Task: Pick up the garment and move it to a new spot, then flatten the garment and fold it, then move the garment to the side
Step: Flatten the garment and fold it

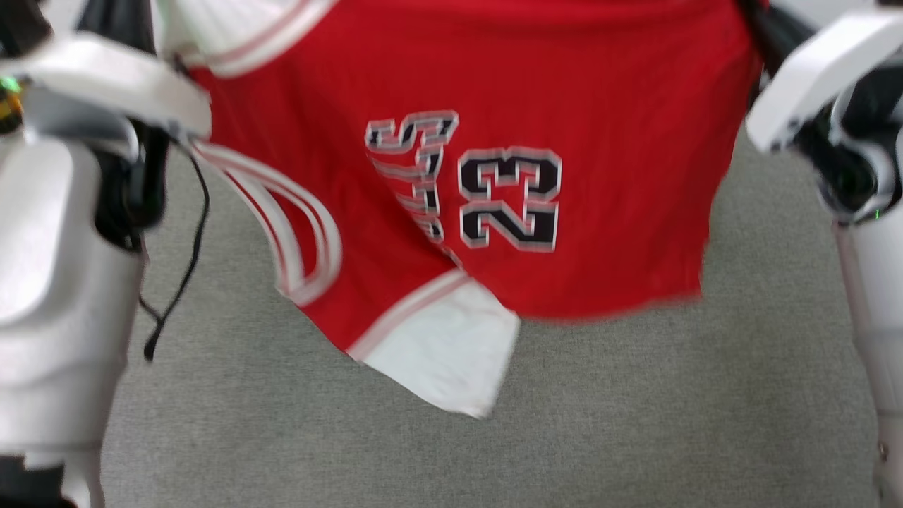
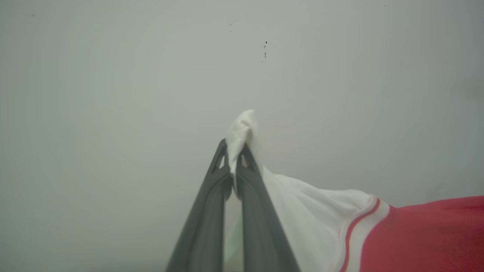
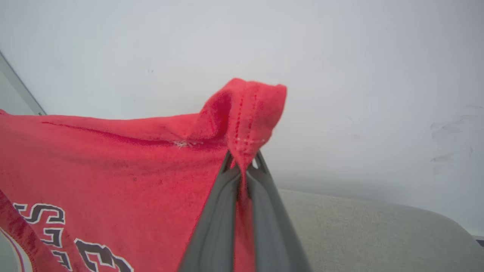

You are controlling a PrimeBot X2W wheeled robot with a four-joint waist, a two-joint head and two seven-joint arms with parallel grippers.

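The garment (image 1: 578, 92), a red T-shirt with white sleeves and a black "23" print, hangs spread in the air between my two arms, above the grey surface. In the left wrist view my left gripper (image 2: 234, 145) is shut on the tip of a white sleeve (image 2: 242, 124), with the red body (image 2: 423, 234) trailing to the right. In the right wrist view my right gripper (image 3: 242, 160) is shut on a bunched red hem corner (image 3: 245, 109). The other white sleeve (image 1: 444, 353) dangles lowest in the head view. The fingertips themselves are hidden in the head view.
A grey fabric-covered table (image 1: 494, 451) lies below the garment. A pale wall (image 2: 151, 75) stands behind. A loose black cable (image 1: 176, 282) hangs from my left forearm (image 1: 56, 282). My right forearm (image 1: 868, 296) stands at the right edge.
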